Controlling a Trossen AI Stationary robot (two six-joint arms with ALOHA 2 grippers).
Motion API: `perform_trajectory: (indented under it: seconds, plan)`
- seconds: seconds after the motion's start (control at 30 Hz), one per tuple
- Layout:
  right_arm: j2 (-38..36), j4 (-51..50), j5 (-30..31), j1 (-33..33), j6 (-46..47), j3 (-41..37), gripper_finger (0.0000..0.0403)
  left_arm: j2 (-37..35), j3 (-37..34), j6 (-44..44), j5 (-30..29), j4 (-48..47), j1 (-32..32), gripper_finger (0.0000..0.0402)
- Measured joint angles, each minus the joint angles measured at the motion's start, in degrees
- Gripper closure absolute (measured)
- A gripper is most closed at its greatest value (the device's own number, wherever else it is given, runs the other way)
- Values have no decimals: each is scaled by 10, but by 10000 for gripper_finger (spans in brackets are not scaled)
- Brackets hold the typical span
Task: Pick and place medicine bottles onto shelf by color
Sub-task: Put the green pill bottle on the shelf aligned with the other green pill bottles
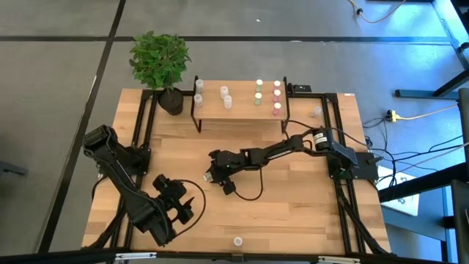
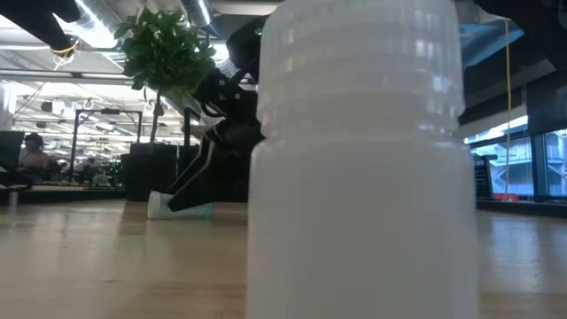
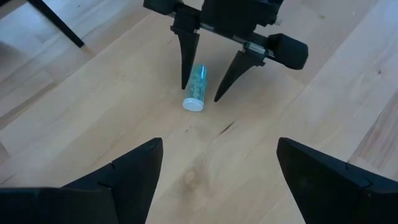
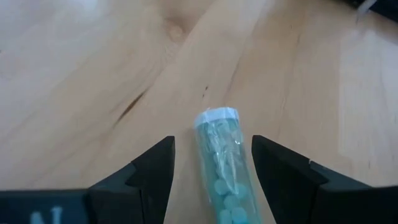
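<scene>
A small clear bottle [image 4: 222,168] filled with blue-green pills, with a white cap [image 4: 216,116], lies on its side on the wooden table near its middle. My right gripper [image 4: 212,142] is open and slants down over it, one finger on each side of the bottle along its length; I see no touch. In the left wrist view the same bottle [image 3: 194,89] lies between those fingertips. My left gripper [image 3: 217,180] waits open at the table's near left, above the wood. The shelf [image 1: 242,104] at the far edge carries several bottles: whitish [image 1: 225,95], green-capped [image 1: 259,92], pink-capped [image 1: 277,95].
A potted plant [image 1: 160,62] stands at the shelf's left end. One whitish bottle [image 2: 359,159] stands upright at the near edge [image 1: 237,240], filling most of the low view. Another bottle [image 1: 316,111] sits at the far right. Bare wood lies between the arms and the shelf.
</scene>
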Motion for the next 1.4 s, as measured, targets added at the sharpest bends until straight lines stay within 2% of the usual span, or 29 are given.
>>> perform_trajectory:
  seconds: [0.17, 0.83, 1.0, 1.3, 1.4]
  plan:
    - [0, -1, 23, 0, 0, 0, 186, 0, 0, 0, 0, 0, 0, 89]
    - [3, -25, 23, -2, 10, 0, 189, 0, 0, -1, 0, 0, 0, 92]
    - [3, -28, 22, -2, 30, 0, 219, 0, 0, 0, 0, 0, 0, 88]
    - [3, -28, 22, -2, 32, 0, 309, 0, 0, 0, 4, 0, 0, 88]
    - [3, -27, 19, -2, 32, 0, 316, 0, 0, 0, 4, 0, 0, 91]
